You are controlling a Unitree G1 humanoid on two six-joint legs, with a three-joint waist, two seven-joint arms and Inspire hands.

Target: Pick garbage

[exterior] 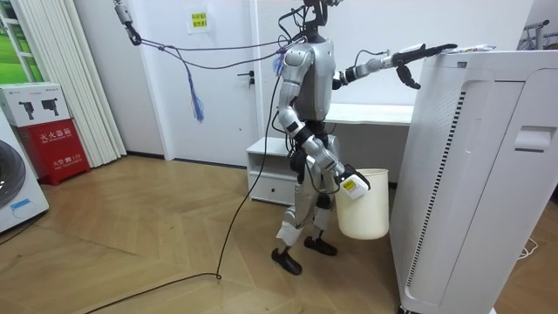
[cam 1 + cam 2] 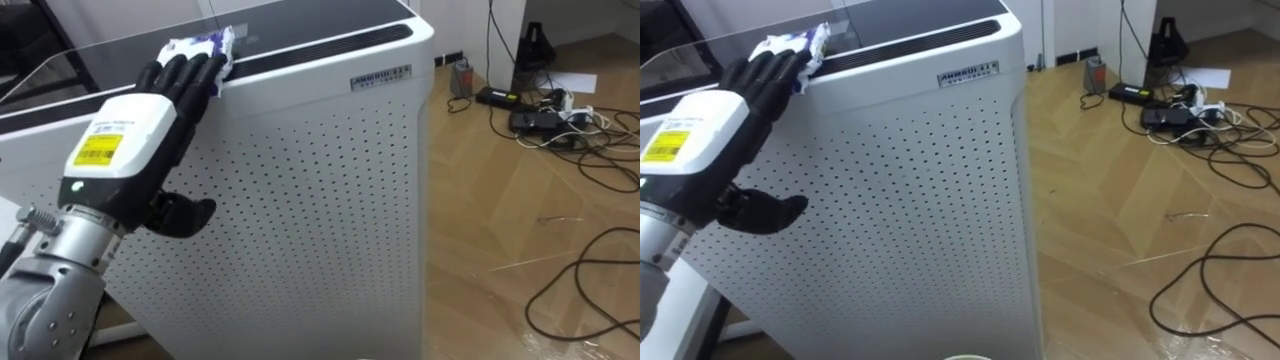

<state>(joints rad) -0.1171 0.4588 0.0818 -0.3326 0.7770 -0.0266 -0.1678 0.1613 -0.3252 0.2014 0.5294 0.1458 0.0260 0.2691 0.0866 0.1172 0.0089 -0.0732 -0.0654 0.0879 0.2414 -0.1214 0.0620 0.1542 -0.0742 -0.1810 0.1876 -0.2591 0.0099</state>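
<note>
Wooden floor, white wall, pale curtains

You see the air purifier cased in white matt plastic, its front smooth and dotted with fine holes. At its top edge the crumpled wrapper looks thin, crinkled and shiny. The left hand has matt black fingers, a smooth white shell and a bare metal wrist. The floor is glossy wood, and the bucket is smooth white plastic.

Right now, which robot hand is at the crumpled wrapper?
The left hand, raised, straight fingers touching the wrapper atop the white appliance; the right hand is low, beside the bucket.
</note>
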